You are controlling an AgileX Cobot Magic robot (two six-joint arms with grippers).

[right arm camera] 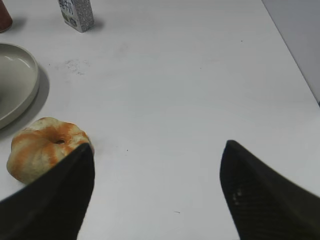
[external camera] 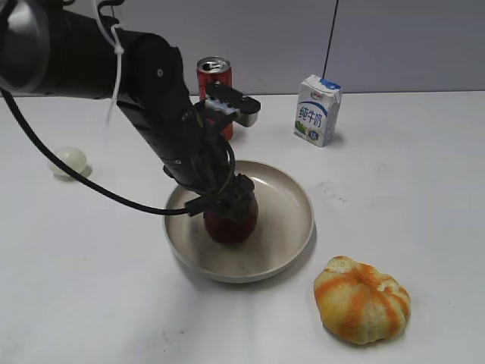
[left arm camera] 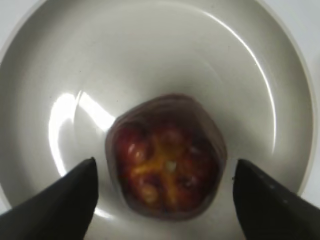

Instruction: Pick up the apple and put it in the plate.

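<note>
The dark red apple (left arm camera: 167, 157) is seen standing upright inside the cream plate (left arm camera: 260, 65) at the centre of the frame, its yellowish top turned to the left wrist camera. The left gripper (left arm camera: 165, 192) is held directly over it, jaws spread, with a visible gap on each side of the fruit. In the exterior view, the plate (external camera: 292, 227) is flanked by an orange striped bread roll at lower right, a milk carton (external camera: 317, 110) and red can (external camera: 214, 76) at top, and a pale egg (external camera: 70, 161) at left. The right gripper (right arm camera: 155, 192) is shown spread wide over bare white table (right arm camera: 200, 75).
</note>
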